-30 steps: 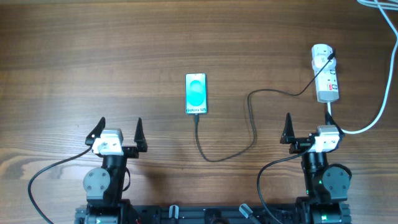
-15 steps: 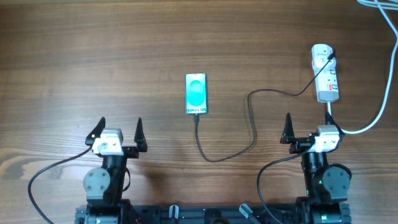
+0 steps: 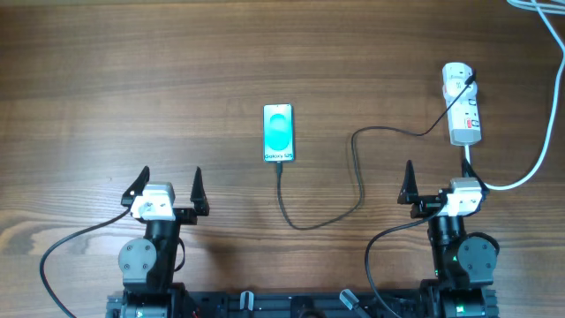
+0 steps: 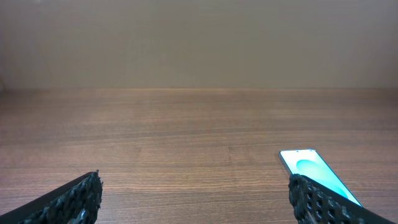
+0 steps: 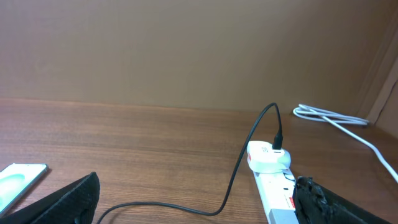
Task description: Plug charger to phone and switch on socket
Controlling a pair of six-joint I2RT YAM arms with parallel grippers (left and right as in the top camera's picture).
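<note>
The phone (image 3: 278,133) lies flat mid-table with its cyan screen up; it also shows in the left wrist view (image 4: 317,174) and the right wrist view (image 5: 18,180). The thin black charger cable (image 3: 353,168) loops from the phone's bottom edge, its tip (image 3: 280,166) at the phone's port, over to a white adapter on the socket (image 3: 462,115), also in the right wrist view (image 5: 273,186). My left gripper (image 3: 168,187) is open and empty, front left of the phone. My right gripper (image 3: 439,181) is open and empty, just in front of the socket.
A thick white cable (image 3: 534,168) runs from the socket's near end round to the right and up to the far right corner. In the right wrist view it lies coiled at the far right (image 5: 329,117). A brown wall stands behind the table.
</note>
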